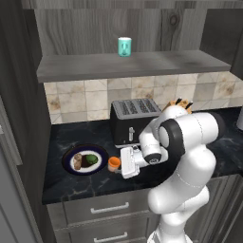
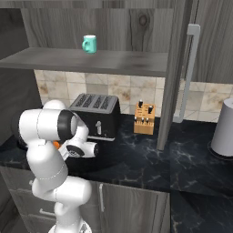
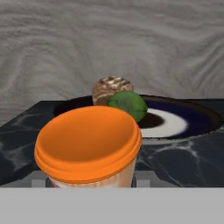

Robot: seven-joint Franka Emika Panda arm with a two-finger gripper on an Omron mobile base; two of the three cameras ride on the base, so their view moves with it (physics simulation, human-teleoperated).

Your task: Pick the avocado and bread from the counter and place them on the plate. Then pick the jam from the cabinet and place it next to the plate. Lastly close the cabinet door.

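My gripper (image 1: 117,164) is low over the black counter (image 1: 66,186), shut on the orange jam (image 1: 114,163) jar just right of the plate (image 1: 69,156). In the hand view the jam (image 3: 87,140) sits between my fingers, its lid facing the camera. Behind it the navy-rimmed plate (image 3: 197,120) holds the green avocado (image 3: 127,104) and the brown bread (image 3: 111,87). From the left base view the avocado (image 1: 92,159) and bread (image 1: 77,162) lie side by side on the plate's centre. The cabinet (image 1: 142,64) stands open, and its door (image 2: 175,68) swings out edge-on.
A teal cup (image 1: 124,46) stands on the cabinet shelf. A black toaster (image 1: 133,118) sits behind my arm, with a wooden knife block (image 2: 144,118) to its right. A white paper towel roll stands at the counter's far right. Grey drawers (image 1: 109,209) lie below.
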